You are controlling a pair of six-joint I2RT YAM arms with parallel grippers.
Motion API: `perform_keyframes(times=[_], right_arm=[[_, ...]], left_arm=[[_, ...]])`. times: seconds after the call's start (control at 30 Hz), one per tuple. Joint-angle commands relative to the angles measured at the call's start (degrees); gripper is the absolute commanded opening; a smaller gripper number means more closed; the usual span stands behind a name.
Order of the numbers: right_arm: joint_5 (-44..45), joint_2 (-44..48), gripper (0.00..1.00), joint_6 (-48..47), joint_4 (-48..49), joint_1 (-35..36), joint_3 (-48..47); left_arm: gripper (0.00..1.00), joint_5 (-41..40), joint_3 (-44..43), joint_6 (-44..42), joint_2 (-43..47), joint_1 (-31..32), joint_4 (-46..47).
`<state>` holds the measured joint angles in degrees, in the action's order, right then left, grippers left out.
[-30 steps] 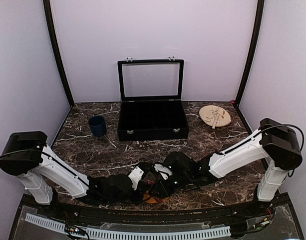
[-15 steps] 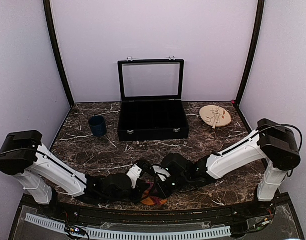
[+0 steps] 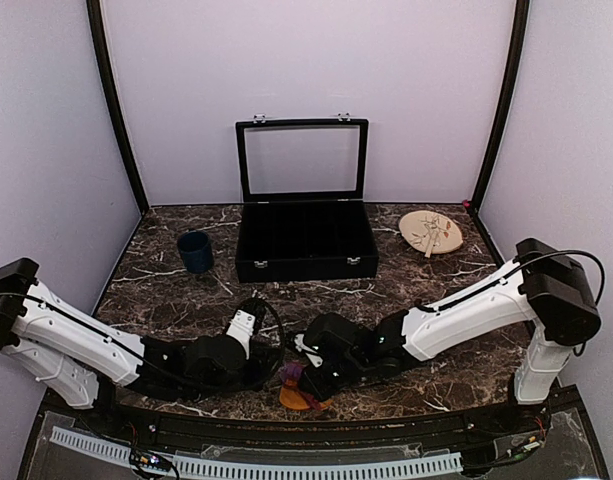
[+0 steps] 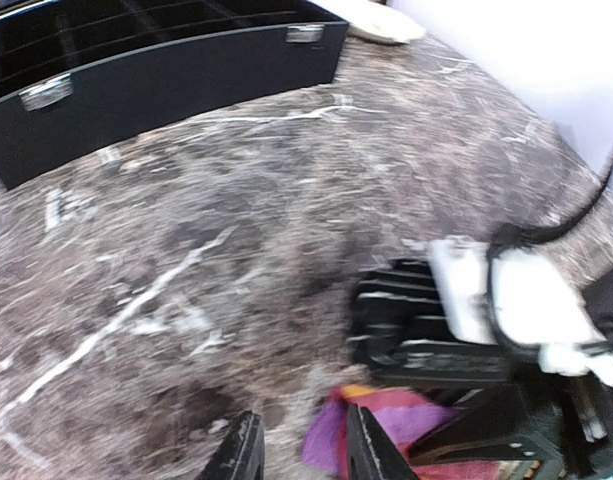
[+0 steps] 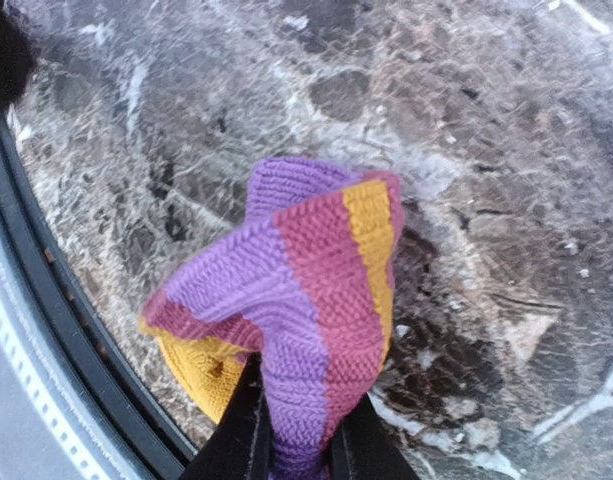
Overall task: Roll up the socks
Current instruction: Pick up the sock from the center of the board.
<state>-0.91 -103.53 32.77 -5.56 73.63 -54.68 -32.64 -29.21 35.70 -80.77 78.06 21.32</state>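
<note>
Right gripper (image 5: 298, 440) pinches just a fold of sock (image 5: 306, 290); it could slip free, with the left gripper (image 4: 302, 445) alongside gaping empty.

place: robot lab test cell
enclosure: plain lavender wall panels (image 3: 306, 60), black curved corner posts (image 3: 116, 110)
bench: dark marble-pattern tabletop (image 3: 436, 275)
rig: white-and-black left robot arm (image 3: 76, 332), matching right arm (image 3: 466, 305), both based at near edge
wiring: white slotted cable duct (image 3: 286, 468) along front
</note>
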Motion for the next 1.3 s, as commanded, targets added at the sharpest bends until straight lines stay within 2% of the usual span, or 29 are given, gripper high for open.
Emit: perform_keyframes(times=[0.0, 0.2, 0.53, 0.87, 1.27], right_arm=[[13.15, -4.51, 0.0, -1.22, -16.85, 0.66, -0.21], [22.62, -5.77, 0.0, -1.31, -23.5, 1.99, -4.48], [34.61, -7.54, 0.0, -5.12, -30.98, 1.66, -15.32], [35.32, -8.37, 0.0, -16.02, -33.31, -4.65, -31.2], [28.97, -20.33, 0.0, -24.71, -39.84, -12.1, -63.15]], left_arm=[[0.3, -6.92, -0.5, 5.92, 3.13, 0.22, -10.49], [0.3, -12.17, -1.43, 11.29, 5.01, 0.25, -17.34], [0.3, -16.3, -1.88, 12.94, 6.15, -0.16, -18.06], [0.29, -17.94, -1.05, 14.17, 7.98, -0.89, -19.02], [0.3, -16.42, -1.34, 10.88, 10.4, -3.68, -18.55]])
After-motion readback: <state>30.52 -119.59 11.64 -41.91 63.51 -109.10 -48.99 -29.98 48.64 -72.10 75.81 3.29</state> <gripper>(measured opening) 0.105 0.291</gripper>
